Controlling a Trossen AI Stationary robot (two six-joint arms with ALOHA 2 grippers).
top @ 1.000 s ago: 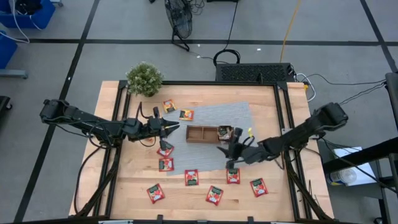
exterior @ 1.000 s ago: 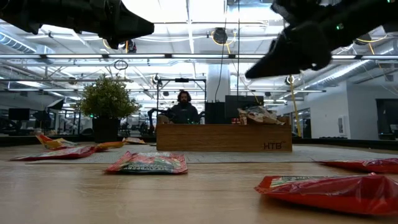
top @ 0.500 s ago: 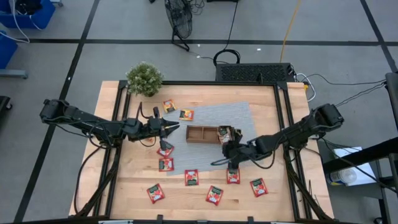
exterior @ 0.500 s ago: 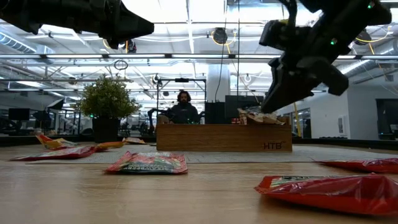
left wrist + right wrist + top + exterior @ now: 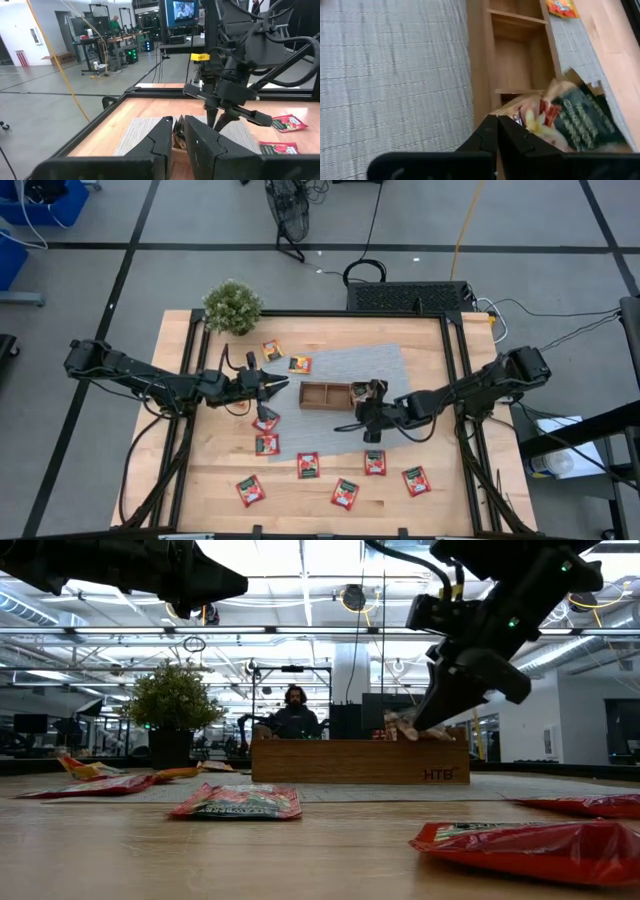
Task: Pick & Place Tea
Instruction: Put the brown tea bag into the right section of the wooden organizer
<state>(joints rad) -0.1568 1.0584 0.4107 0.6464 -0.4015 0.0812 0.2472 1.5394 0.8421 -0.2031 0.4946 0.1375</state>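
The brown wooden tray [image 5: 330,395] lies on a grey mat [image 5: 375,365]. Its right compartment holds a heap of tea sachets [image 5: 570,122], which stick up above the tray wall [image 5: 408,724]. My right gripper [image 5: 362,409] is shut and slants down over that compartment's near wall, its tips beside the heap [image 5: 496,125]. My left gripper [image 5: 276,385] hovers level to the left of the tray. A narrow gap shows between its fingers [image 5: 178,134], with nothing in it. Several red sachets [image 5: 308,465] lie flat on the wood near the front. My right gripper comes slanting down from the table's right onto the top edge of the sachet heap [image 5: 420,726] in the tray's right compartment. Its fingers are shut with nothing between them. I cannot tell whether the tips touch the sachets or the tray wall.
A small potted plant [image 5: 232,305] stands at the far left corner. Two orange sachets [image 5: 272,351] [image 5: 300,364] lie at the mat's far left corner. The tray's left and middle compartments [image 5: 512,65] show bare wood. A person [image 5: 294,712] sits beyond the table.
My right gripper has moved down toward the tray's right compartment and has tipped its fingers downward. Its fingers, spread a second ago, have shut. The sachets on the table have stayed where they were.
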